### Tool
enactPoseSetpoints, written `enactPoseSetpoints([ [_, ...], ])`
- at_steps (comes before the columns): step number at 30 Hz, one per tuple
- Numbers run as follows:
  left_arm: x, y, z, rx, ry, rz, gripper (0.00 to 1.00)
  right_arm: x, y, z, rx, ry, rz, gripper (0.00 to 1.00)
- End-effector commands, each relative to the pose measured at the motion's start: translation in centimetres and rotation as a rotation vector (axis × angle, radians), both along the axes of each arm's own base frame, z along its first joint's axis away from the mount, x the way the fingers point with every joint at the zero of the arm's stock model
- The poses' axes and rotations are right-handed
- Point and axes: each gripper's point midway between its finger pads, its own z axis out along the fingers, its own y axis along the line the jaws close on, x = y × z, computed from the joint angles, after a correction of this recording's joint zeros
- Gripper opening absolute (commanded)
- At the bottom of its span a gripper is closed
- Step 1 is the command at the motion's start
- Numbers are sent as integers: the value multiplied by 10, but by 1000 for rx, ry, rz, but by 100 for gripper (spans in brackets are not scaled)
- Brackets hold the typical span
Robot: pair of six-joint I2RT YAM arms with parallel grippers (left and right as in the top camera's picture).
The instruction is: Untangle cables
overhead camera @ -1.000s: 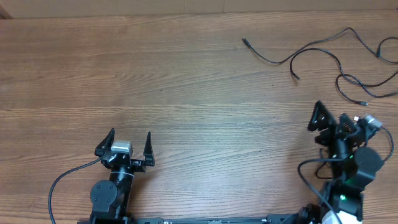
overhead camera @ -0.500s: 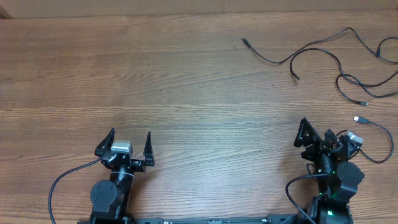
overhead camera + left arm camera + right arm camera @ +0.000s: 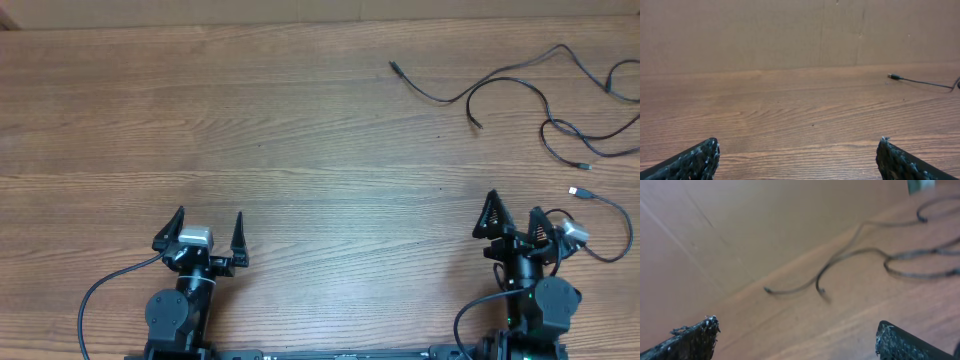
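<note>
left gripper [image 3: 210, 216]: near left, jaws wide apart, holding nothing
right gripper [image 3: 512, 206]: near right, jaws wide apart, holding nothing
cables [image 3: 443, 99]: far right of the table [image 3: 250, 130], loose, untangled, well apart from the left gripper
long axis: the run mostly lies left to right in shallow curves
black plug end [image 3: 394, 67]: leftmost tip, points far-left
silvery plug [image 3: 577, 190]: just right of the right gripper, not touching it, points left
</note>
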Motion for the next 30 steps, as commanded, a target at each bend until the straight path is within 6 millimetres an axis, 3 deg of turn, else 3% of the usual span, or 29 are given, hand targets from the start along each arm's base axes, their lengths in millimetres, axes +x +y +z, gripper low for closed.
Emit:
enactPoseSetpoints([
  [1, 0, 3, 0, -13, -4, 15, 100, -2, 0, 8, -54, -43, -6, 100],
  [11, 0, 3, 0, -13, -4, 15, 100, -3, 0, 10, -118, -43, -2, 100],
  [16, 0, 3, 0, -13, -4, 15, 99, -2, 7, 10, -209, -36, 31, 100],
  [30, 0, 3, 0, -13, -4, 15, 99, -1, 19, 9, -247, -32, 64, 100],
])
